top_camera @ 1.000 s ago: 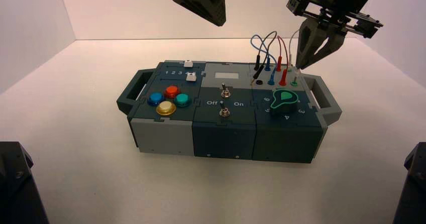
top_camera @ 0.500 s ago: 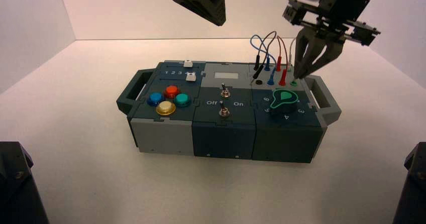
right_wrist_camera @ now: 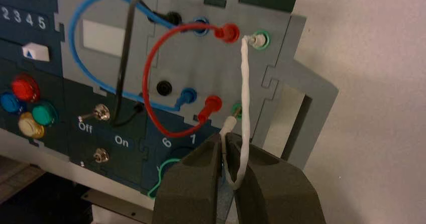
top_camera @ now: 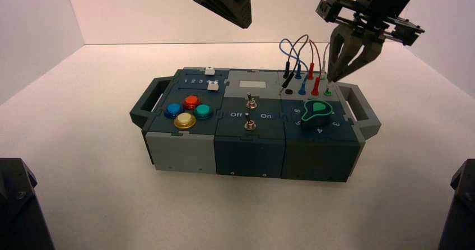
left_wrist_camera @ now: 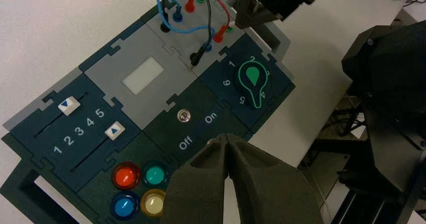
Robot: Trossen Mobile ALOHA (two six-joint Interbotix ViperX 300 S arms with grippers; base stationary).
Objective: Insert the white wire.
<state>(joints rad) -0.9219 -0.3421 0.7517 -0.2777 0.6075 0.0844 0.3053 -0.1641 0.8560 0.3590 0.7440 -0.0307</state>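
Note:
The white wire (right_wrist_camera: 244, 81) loops up from the far green socket (right_wrist_camera: 259, 39) of the grey wire panel. My right gripper (right_wrist_camera: 223, 139) is shut on the plug (right_wrist_camera: 228, 125) at the wire's free end. The plug's tip points at the near green socket (right_wrist_camera: 237, 110) and lies at its rim; whether the pin is in the hole I cannot tell. In the high view the right gripper (top_camera: 330, 78) hangs just above the box's back right corner, over that green socket (top_camera: 327, 92). My left gripper (left_wrist_camera: 228, 139) is shut on nothing and hovers high above the box (top_camera: 185, 149).
Blue (right_wrist_camera: 75, 38), red (right_wrist_camera: 146, 78) and black (right_wrist_camera: 125, 58) jumper wires arch over the same panel beside the white one. A green-pointer knob (top_camera: 315, 111) sits just in front of the sockets. The box's right handle (top_camera: 361, 112) is close to the right gripper.
The right gripper carried the white plug down and slightly left toward the near green socket, then rose a little. The left arm has stayed still.

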